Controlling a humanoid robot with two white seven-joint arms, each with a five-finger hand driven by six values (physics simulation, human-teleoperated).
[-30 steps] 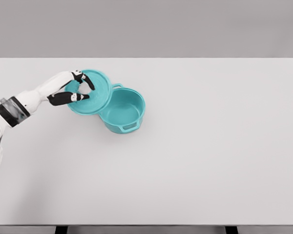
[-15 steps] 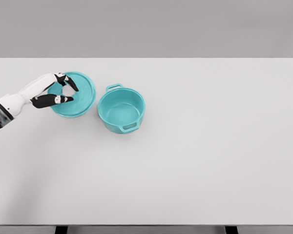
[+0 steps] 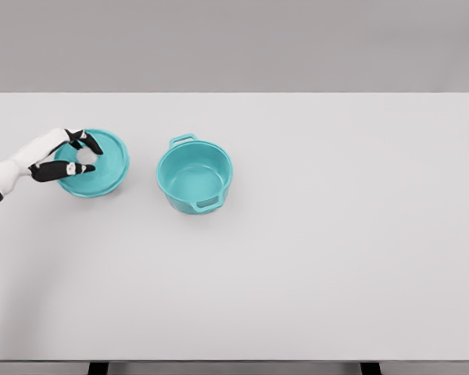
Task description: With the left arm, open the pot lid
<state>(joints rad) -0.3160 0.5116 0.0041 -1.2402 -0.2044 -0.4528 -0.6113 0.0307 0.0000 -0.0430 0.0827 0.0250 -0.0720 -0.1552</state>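
A: The teal lid [image 3: 102, 164] is off the pot, out at the left side of the white table [image 3: 336, 258], with the left hand [image 3: 62, 156] on top of it.

B: Grip?

A: Black-tipped fingers [image 3: 91, 143] curled around the knob at its centre, thumb below, holding it.

B: And the pot?

A: The teal pot [image 3: 194, 176] stands open and upright to the right of the lid, apart from it, handles at back and front.

Left hand [image 3: 65, 156] enters from nine o'clock, forearm white, dark-tipped fingers [image 3: 92, 143] curled in a pinch, pointing toward three o'clock.
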